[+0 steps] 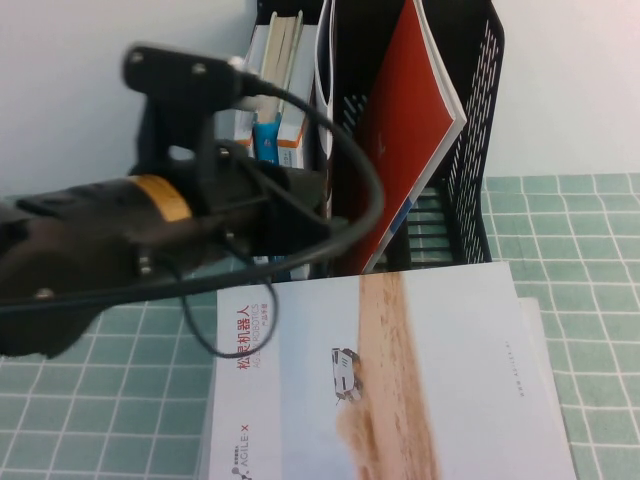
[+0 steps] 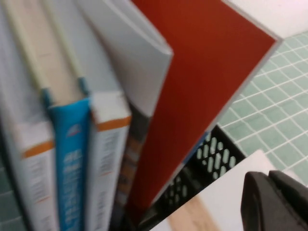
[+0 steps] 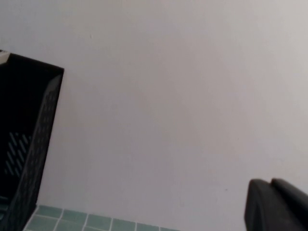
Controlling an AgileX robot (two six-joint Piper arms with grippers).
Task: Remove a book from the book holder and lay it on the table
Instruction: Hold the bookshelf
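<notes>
The book point(image 1: 400, 390) lies flat on the table point(image 1: 590, 300), just in front of the book holder point(image 1: 470, 150), atop another copy. The left gripper point(image 2: 274, 202) hovers by the holder's front, over the book's near edge; its fingers are closed. The right gripper point(image 3: 276, 204) sits off beside the holder, closed on nothing. Risk: the left arm's dangling cable point(image 1: 350, 170) could snag the leaning red book point(image 1: 410, 130) and tip it out.

Large thin white book point(image 1: 400, 390) w/ sandy-brown band, small white car, lies flat on pale green grid-cloth table point(image 1: 580, 300), just before black perforated book holder point(image 1: 470, 150).
</notes>
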